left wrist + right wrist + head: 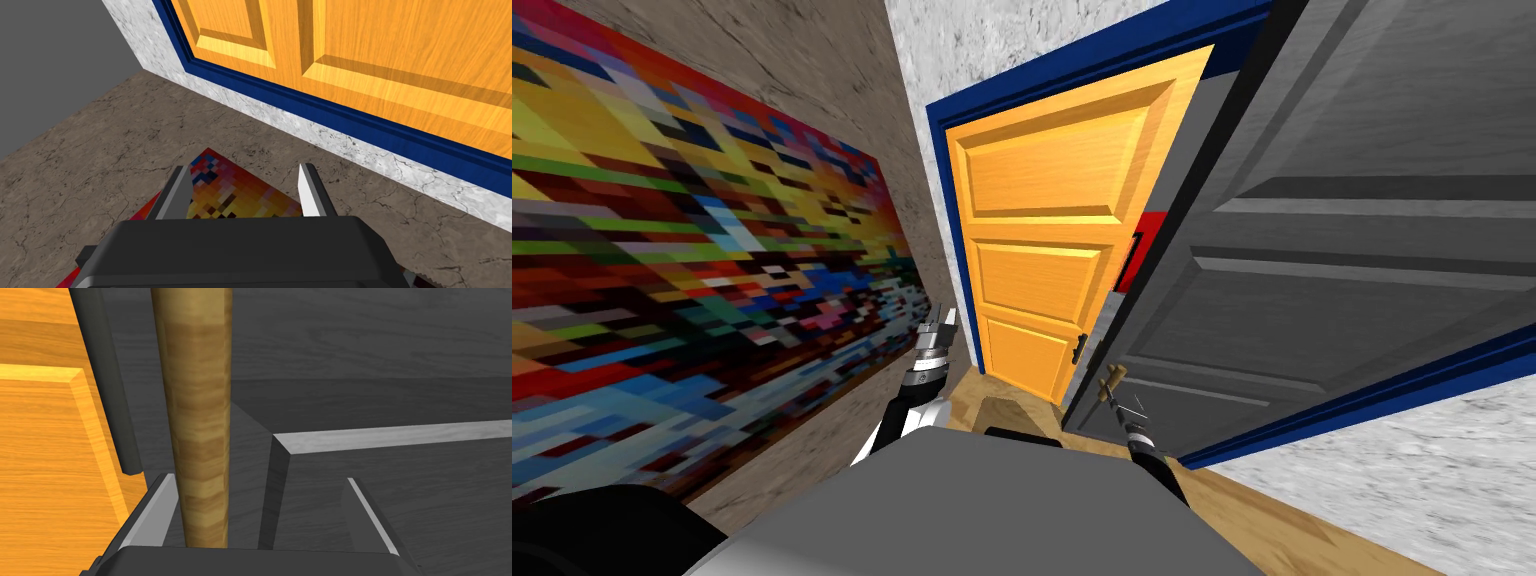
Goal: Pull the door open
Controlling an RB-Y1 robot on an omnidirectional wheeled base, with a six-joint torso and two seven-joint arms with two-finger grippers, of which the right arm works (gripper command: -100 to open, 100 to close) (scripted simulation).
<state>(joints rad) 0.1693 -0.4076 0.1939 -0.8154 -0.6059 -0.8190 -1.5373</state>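
Note:
A dark grey panelled door point(1312, 280) stands at my right, swung a little out of its blue frame. Its wood-coloured lever handle point(1115, 378) is near the door's free edge. My right gripper point(1129, 405) is at that handle. In the right wrist view the handle point(200, 413) rises between the fingers, close against one finger point(155, 508), with a wide gap to the other. The right gripper point(260, 498) is open there, the grey door point(380, 363) just behind it. My left gripper point(937, 335) is raised by the left wall, and stands open point(245, 187) with nothing in it.
An orange panelled door point(1042, 200) in a blue frame point(947, 220) stands shut straight ahead, with a small dark handle point(1080, 348). A big multicoloured picture point(692, 250) covers the left wall. The passage is narrow, with a wooden floor point(992, 400). A red patch point(1142, 250) shows between the doors.

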